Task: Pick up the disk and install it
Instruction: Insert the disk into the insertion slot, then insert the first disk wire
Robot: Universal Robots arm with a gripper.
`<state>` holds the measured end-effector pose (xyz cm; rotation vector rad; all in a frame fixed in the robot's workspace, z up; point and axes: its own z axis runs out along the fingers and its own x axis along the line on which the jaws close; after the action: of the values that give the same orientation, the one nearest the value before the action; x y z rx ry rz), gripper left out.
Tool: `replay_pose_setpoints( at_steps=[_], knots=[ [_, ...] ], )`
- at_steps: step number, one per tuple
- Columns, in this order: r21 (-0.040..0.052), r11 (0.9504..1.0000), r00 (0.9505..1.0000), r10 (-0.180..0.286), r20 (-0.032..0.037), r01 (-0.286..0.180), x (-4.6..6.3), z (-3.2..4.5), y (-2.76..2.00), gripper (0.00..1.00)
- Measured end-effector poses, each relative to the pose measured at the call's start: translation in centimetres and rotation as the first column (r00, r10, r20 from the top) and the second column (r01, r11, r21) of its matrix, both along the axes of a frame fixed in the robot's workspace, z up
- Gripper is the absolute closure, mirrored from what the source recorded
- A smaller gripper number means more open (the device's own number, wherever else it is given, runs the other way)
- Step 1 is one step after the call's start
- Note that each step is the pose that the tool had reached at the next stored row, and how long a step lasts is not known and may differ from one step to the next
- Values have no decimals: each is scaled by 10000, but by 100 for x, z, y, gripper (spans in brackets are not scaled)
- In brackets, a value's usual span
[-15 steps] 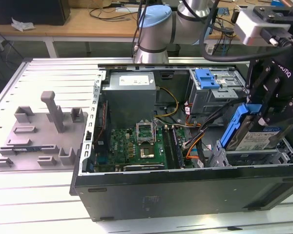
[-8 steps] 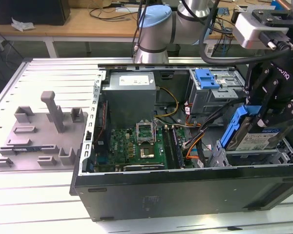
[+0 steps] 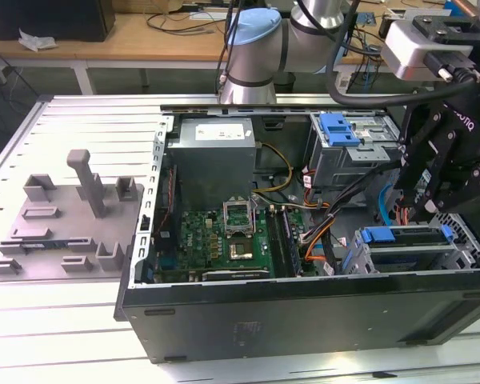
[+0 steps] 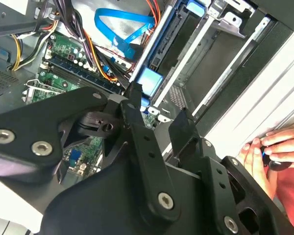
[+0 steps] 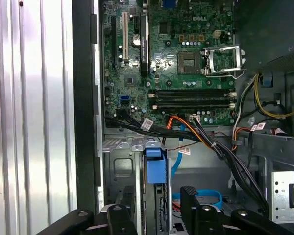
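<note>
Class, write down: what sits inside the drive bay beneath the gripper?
The disk in its blue carrier, between the open gripper's fingers. The drive bay's walls hide anything under it.

Open case (image 3: 304, 314), seen from above: clear passage over the motherboard (image 5: 137, 83). A cable bundle (image 5: 220, 152) crosses beside the drive bay (image 5: 115, 169), whose metal walls closely flank the disk (image 5: 154, 169). The gripper (image 5: 158, 208) straddles it, fingers apart. A person's hand (image 4: 269, 149) lies outside the case wall.
</note>
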<state>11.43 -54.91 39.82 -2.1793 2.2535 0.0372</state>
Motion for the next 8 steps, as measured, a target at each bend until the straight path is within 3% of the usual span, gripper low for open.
replay_pose_setpoints(
  at_steps=[8],
  knots=[
    [1,10000,10000,0,0,0,0,-6,0,50]
  ],
)
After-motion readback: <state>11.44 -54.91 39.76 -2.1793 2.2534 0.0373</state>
